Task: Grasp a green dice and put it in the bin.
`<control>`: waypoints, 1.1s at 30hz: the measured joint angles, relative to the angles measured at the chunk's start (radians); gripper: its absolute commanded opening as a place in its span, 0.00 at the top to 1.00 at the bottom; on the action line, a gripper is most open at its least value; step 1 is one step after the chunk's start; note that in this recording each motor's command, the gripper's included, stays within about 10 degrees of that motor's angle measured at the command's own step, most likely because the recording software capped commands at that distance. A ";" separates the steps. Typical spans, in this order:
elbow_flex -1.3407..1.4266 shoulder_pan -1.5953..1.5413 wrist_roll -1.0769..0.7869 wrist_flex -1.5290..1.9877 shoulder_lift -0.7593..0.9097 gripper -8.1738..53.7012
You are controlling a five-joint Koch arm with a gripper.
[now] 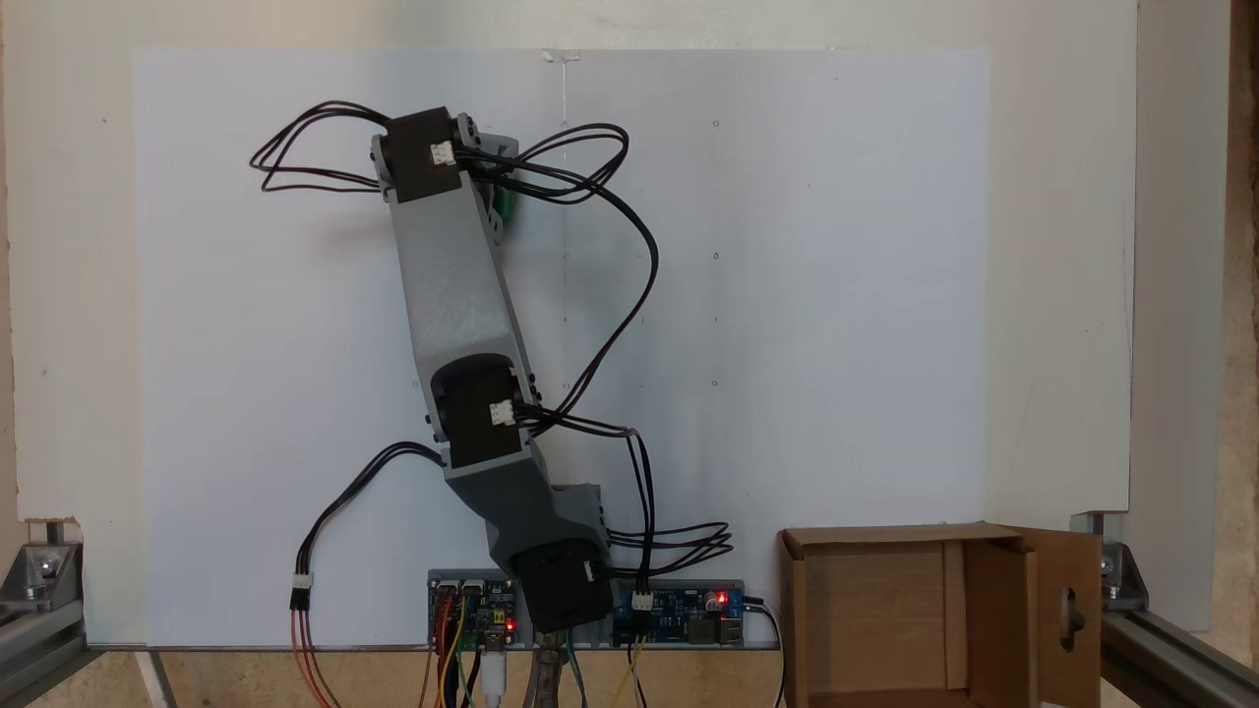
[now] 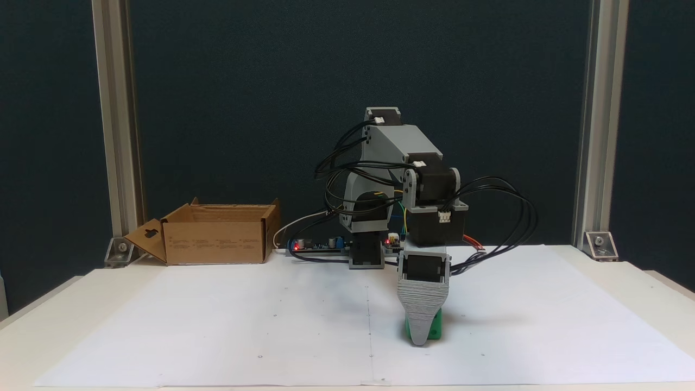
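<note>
The green dice sits low over the white paper, right of centre in a fixed view, mostly covered by the grey finger that points straight down in front of it. My gripper is around or against the dice. Its two jaws line up one behind the other, so their gap is hidden. From above, a sliver of the green dice peeks out beside the wrist. The bin is an open brown cardboard box at the table's back left, and in the view from above the bin lies at the lower right.
White paper covers the table. Controller boards with red lights and loose black cables sit by the arm's base. Aluminium posts stand at the table's back corners.
</note>
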 measured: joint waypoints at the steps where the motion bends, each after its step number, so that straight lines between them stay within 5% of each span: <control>1: 0.000 0.000 0.000 0.000 0.000 0.37; 29: -0.002 0.003 0.000 0.000 -0.006 0.37; 33: -0.005 0.003 0.002 -0.002 -0.008 0.43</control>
